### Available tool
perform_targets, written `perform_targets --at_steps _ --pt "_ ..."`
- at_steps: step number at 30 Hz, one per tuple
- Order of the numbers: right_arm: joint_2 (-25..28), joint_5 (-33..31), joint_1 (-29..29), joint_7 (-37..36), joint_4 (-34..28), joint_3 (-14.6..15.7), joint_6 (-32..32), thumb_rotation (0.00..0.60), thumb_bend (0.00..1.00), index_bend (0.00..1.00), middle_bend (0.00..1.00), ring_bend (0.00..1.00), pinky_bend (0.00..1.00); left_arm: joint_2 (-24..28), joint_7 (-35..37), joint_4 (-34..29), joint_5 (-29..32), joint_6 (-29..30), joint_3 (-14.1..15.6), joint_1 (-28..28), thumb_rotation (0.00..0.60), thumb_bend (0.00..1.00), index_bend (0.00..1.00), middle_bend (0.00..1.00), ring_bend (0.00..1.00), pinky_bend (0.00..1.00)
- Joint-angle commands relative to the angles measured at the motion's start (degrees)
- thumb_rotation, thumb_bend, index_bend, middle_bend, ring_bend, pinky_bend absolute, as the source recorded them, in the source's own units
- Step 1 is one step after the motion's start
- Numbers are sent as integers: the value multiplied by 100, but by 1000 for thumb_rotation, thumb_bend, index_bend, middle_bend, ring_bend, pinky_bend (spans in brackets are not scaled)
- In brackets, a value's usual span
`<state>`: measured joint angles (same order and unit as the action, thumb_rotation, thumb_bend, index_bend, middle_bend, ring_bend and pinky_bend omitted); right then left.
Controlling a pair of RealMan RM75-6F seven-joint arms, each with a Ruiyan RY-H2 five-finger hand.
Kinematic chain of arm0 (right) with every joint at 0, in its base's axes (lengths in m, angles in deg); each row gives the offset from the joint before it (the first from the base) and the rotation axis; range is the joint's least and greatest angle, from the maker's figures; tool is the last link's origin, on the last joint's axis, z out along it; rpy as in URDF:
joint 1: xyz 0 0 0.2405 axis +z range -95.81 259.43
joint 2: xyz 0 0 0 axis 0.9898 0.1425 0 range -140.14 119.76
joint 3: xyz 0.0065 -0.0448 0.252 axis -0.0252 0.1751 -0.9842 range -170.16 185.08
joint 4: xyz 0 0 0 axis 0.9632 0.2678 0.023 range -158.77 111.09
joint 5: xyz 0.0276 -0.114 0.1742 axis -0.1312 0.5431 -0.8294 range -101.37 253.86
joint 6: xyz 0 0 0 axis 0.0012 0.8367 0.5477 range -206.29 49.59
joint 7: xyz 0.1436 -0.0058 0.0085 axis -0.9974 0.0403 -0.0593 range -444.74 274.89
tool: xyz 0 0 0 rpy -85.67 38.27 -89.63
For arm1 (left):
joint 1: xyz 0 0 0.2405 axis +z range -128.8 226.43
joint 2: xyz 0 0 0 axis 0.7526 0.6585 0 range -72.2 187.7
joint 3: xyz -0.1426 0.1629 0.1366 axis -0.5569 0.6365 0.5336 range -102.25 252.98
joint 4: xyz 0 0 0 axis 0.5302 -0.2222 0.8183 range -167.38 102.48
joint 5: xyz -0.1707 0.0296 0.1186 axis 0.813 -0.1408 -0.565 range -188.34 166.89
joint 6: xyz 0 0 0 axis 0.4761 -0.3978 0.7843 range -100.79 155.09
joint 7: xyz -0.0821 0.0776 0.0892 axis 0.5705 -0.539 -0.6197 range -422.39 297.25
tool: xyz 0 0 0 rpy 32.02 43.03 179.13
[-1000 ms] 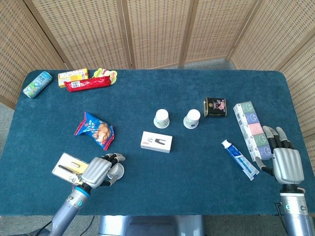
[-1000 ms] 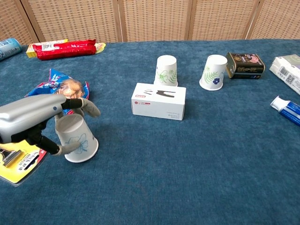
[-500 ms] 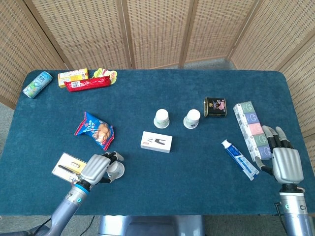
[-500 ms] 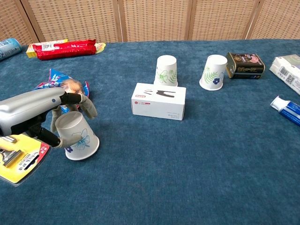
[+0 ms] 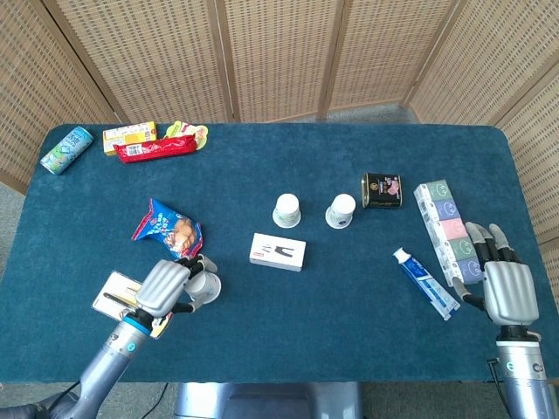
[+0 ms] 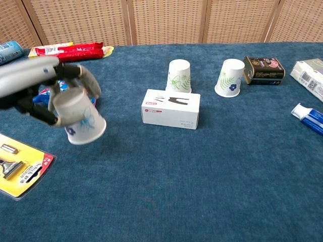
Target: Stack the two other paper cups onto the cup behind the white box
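Now the left hand (image 6: 38,85) holds a blue-flowered paper cup (image 6: 78,120) clear of the blue tablecloth (image 6: 202,176), fingers wrapped over the cup's upturned base, mouth tilted down and toward the white box (image 6: 170,109). From the head camera the same hand (image 5: 164,286) sits over the table's near-left part, forearm running off the bottom edge, cup (image 5: 203,285) poking out at its right side.

Right hand (image 5: 506,281) hovers flat, palm down, above the table's near-right edge, fingers straight and slightly spread, holding nothing, fingertips beside the tissue multipack (image 5: 447,229). Chest view does not show it.

Target cup with green leaf print (image 6: 179,76) stands upside down just behind the white box. Third cup, fern and blue flower print (image 6: 229,77), stands upside down to its right, next to a dark tin (image 6: 264,70).

Hard to see: the chip bag (image 6: 45,93) is mostly hidden behind the left hand in the chest view. Razor blister pack (image 6: 17,164) is cut off at the left edge. Toothpaste tube (image 6: 309,118) is cut at the right edge.
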<state>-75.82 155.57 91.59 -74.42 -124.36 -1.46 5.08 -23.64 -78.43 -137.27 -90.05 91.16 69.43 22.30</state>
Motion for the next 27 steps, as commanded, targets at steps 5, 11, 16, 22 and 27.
perform_targets --at_steps 5,11,16,22,27 --pt "-11 13 10 3 1 15 -22 600 300 0 138 0 294 345 188 -163 299 -188 -496 -354 600 402 325 349 387 613" --pt "-2 19 19 19 -20 14 -30 600 298 0 137 0 294 277 296 70 694 -498 -837 -752 600 402 325 349 387 611" --pt "41 39 19 40 -78 2 -7 600 299 0 138 0 294 32 303 383 930 -667 -1042 -1100 600 402 325 349 386 608" --pt "114 67 13 30 -162 6 0 600 298 0 137 0 294 -297 394 873 1196 -855 -1260 -1504 600 401 325 350 386 606" --pt "206 35 60 -20 -236 -48 -62 600 297 0 136 0 294 -597 514 1354 1363 -1024 -1412 -1853 600 399 325 349 384 604"
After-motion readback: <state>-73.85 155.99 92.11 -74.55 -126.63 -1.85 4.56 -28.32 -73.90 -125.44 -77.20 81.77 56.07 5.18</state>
